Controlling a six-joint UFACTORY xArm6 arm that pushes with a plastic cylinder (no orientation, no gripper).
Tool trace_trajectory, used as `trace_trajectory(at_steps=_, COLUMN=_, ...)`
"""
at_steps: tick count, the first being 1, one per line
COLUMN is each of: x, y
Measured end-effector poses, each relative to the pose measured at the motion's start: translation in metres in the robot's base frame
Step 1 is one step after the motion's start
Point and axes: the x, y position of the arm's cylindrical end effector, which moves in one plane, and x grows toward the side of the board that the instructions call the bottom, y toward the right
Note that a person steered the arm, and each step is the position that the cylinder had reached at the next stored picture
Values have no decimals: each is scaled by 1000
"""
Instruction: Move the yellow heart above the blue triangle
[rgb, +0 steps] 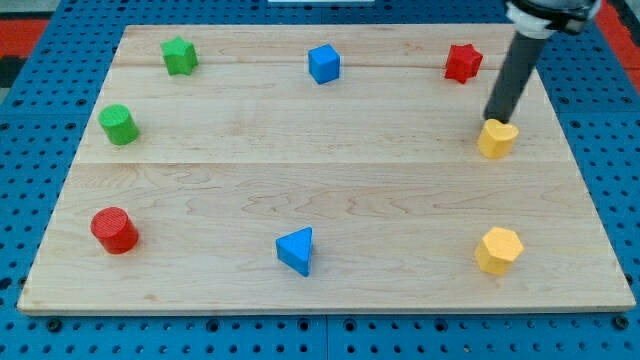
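My tip (490, 119), a bare rod grasping nothing, is touching the yellow heart (497, 138) near the board's right edge, needing a long leftward push toward the blue triangle (296, 250).

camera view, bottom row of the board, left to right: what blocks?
Red cylinder → blue triangle → yellow hexagon.
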Motion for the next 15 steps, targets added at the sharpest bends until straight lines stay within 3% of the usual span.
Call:
trace_trajectory(at_steps=3, x=39, y=54)
trace_trajectory(at_steps=5, x=52, y=-22)
trace_trajectory(at_steps=6, x=52, y=-32)
trace_trajectory(at_steps=7, x=55, y=13)
trace_trajectory(at_steps=8, x=90, y=8)
trace_trajectory(at_steps=9, x=105, y=-42)
trace_trajectory(at_steps=10, x=80, y=-70)
trace_trajectory(at_steps=12, x=67, y=-35)
trace_trajectory(at_steps=14, x=57, y=-131)
trace_trajectory(at_steps=15, x=49, y=-146)
